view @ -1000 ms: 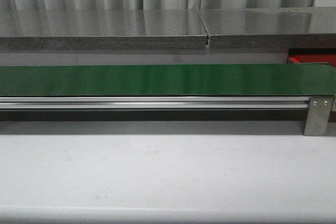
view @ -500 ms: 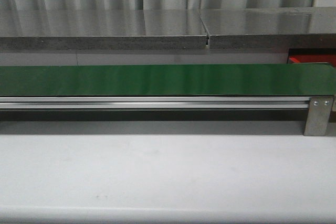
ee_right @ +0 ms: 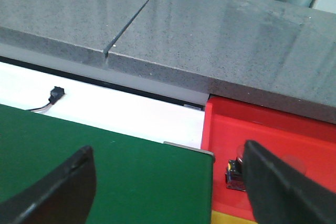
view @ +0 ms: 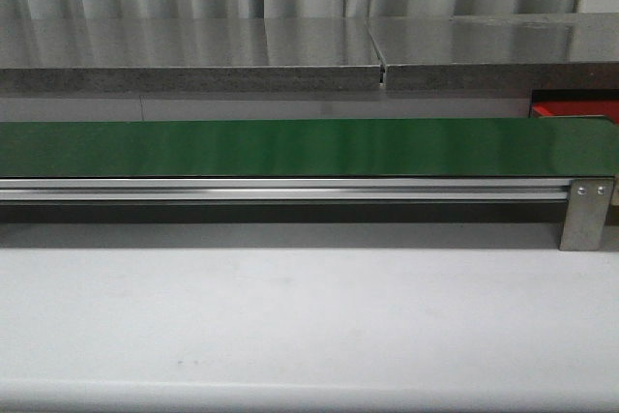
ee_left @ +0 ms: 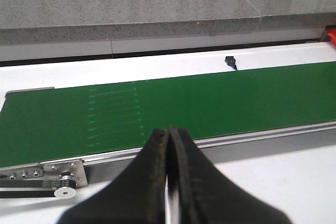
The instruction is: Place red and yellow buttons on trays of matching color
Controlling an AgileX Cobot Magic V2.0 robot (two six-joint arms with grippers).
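Observation:
A bright red tray (ee_right: 273, 127) lies just past the end of the green belt (ee_right: 105, 171), under the grey counter's edge. In it sits a small button (ee_right: 235, 174) with a black base; its cap looks red and is partly hidden by my right finger. My right gripper (ee_right: 168, 149) is open over the belt's end, with nothing between its fingers. A thin yellow strip (ee_right: 233, 219) borders the red tray; I cannot tell what it is. My left gripper (ee_left: 169, 130) is shut and empty, near the belt's other end. In the front view only a corner of the red tray (view: 571, 105) shows, and no gripper.
The long green belt (view: 309, 147) runs across the table on an aluminium rail (view: 290, 189) with a metal bracket (view: 586, 212) at its right end. A grey stone counter (view: 290, 50) stands behind it. A small black connector (ee_left: 230, 62) lies by the belt's far side.

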